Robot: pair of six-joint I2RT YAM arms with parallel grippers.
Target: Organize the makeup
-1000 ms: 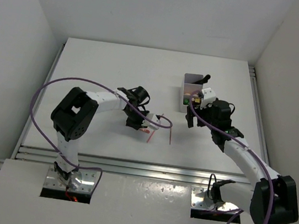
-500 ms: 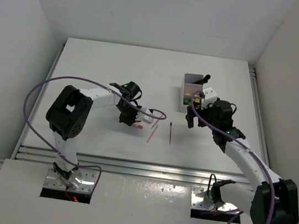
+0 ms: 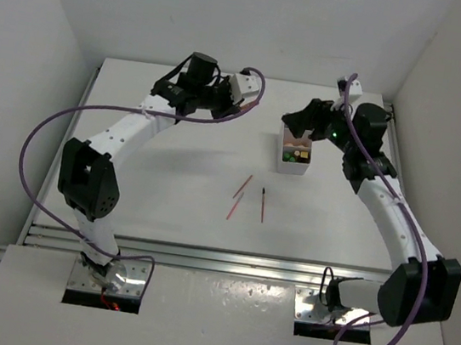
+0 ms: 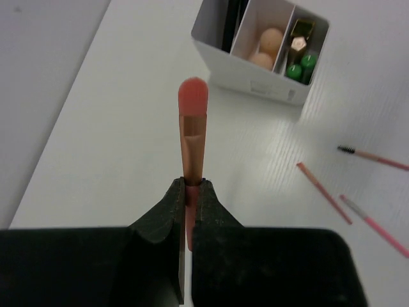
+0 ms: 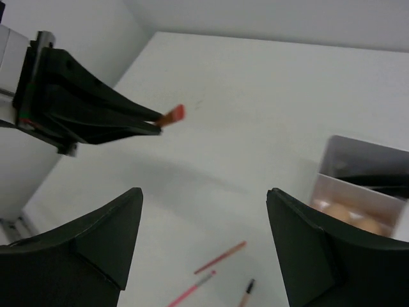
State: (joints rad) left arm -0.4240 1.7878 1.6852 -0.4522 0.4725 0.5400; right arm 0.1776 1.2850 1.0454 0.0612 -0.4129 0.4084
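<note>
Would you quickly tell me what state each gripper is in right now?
Left gripper: shut on the pink-tipped brush.
Right gripper: open, holding nothing.

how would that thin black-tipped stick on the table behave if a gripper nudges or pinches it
The black-tipped stick looks slim and round, so a nudge would probably roll or spin it on the smooth table. It lies flat, so pinching it likely needs a grip right at the surface. Lying straight, it seems stiff and light.
</note>
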